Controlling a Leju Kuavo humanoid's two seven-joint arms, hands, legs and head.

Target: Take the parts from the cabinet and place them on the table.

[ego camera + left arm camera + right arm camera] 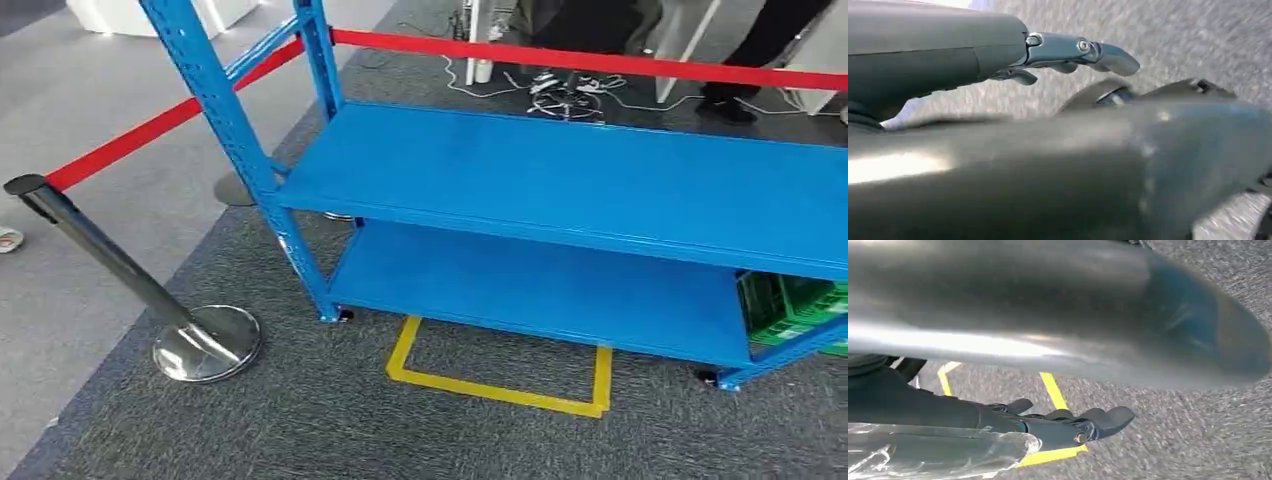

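Note:
The blue metal cabinet (560, 170) stands ahead of me with two bare shelves showing. A green slatted crate (795, 310) sits on the floor just past the right end of the shelves, cut off by the picture edge; what it holds is hidden. My left hand (1068, 52) hangs over grey carpet with its fingers stretched out and nothing in them. My right hand (1068, 425) also lies straight-fingered above the carpet and holds nothing. A shiny clear plastic surface (923, 452) runs alongside that hand.
A yellow tape square (500, 385) marks the carpet in front of the cabinet. A chrome stanchion (205, 340) with a red belt (580, 60) fences the left and back. Cables (565, 95) and people's legs (740, 60) are behind the cabinet.

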